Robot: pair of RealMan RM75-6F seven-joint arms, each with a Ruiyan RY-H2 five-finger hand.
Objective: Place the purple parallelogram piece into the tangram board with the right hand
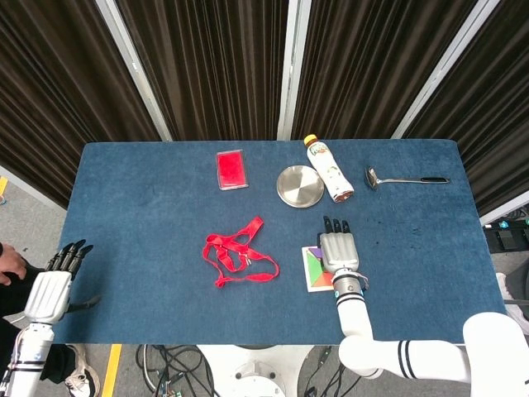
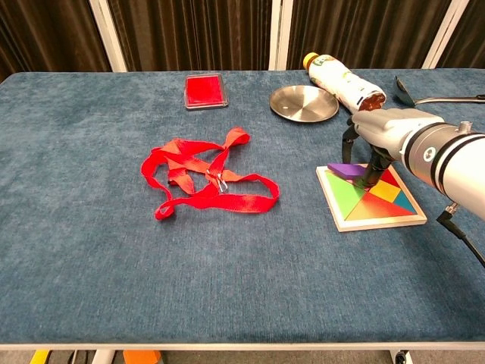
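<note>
The tangram board [image 2: 383,223] lies on the blue table in front of my right arm, with several coloured pieces set in it. The purple parallelogram piece [image 2: 345,168] sits tilted over the board's far left corner, one end raised. My right hand [image 2: 383,133] hangs above the board's far side, its fingertips [image 2: 370,174] pointing down and pinching the piece's right end. In the head view the same right hand [image 1: 339,250] covers most of the board [image 1: 312,275]. My left hand [image 1: 51,291] hovers off the table's left edge, fingers straight and holding nothing.
A red strap [image 2: 204,182] lies tangled left of the board. At the back stand a red box [image 2: 205,90], a metal plate [image 2: 304,101], a lying bottle [image 2: 342,82] and a ladle [image 1: 405,179]. The table's front left part is bare cloth.
</note>
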